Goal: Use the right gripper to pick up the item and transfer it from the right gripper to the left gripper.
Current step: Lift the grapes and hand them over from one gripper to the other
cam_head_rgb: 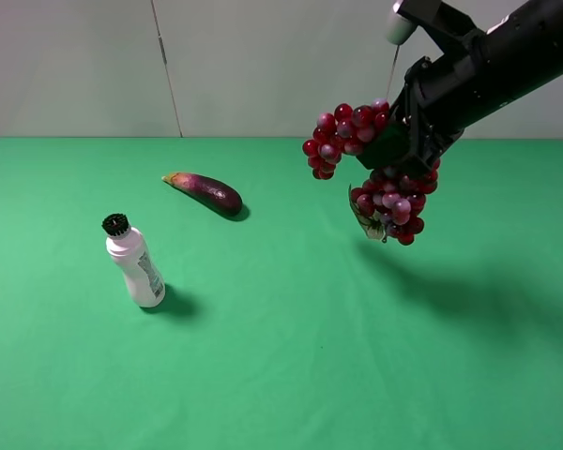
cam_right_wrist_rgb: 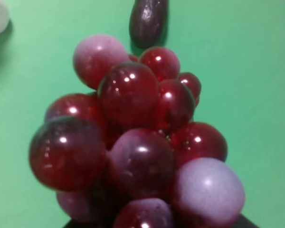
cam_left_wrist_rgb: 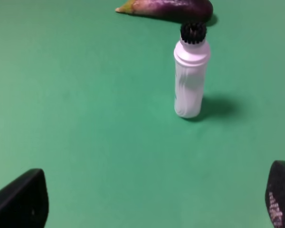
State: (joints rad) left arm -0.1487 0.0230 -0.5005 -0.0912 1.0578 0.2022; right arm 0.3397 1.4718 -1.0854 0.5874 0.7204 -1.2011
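- Bunch of grapes (cam_head_rgb: 386, 195): dark red and purple, held in the air above the right rear part of the green table cover (cam_head_rgb: 291, 366). One cluster juts out toward the middle of the table and another hangs below, with a green leaf (cam_head_rgb: 366, 224) at its lower edge.
- Right gripper (cam_head_rgb: 395, 155): reaches in from the upper right of the exterior view. Its jaws are clamped on the middle of the bunch. In the right wrist view the grapes (cam_right_wrist_rgb: 133, 137) fill the middle and lower part of the frame.
- Left gripper (cam_left_wrist_rgb: 149, 202): seen only in its own wrist view. Its fingers (cam_left_wrist_rgb: 23, 198) stand wide apart and empty, touching nothing, above the cover.
- White bottle (cam_head_rgb: 136, 267) (cam_left_wrist_rgb: 191, 76): upright with a black cap, on the left part of the table.
- Eggplant (cam_head_rgb: 206, 190) (cam_left_wrist_rgb: 171, 8) (cam_right_wrist_rgb: 148, 21): lies on its side behind the bottle, apart from it.
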